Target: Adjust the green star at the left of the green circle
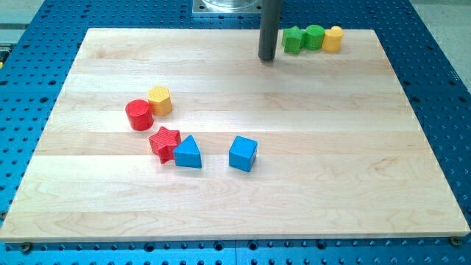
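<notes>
Green star-shaped plastic block [293, 40], likely light, rigid and slippery, sits at the wooden desk's [221, 206] twelve-to-one o'clock edge touching the green circle [314, 36]; my tool's tip [267, 57], gripping nothing, stands just beside its eight o'clock side, the push face.

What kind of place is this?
Probably a robot lab workbench: a pale wooden board lies on a blue metal table full of holes, and my tip sits left of the green plastic star.
</notes>
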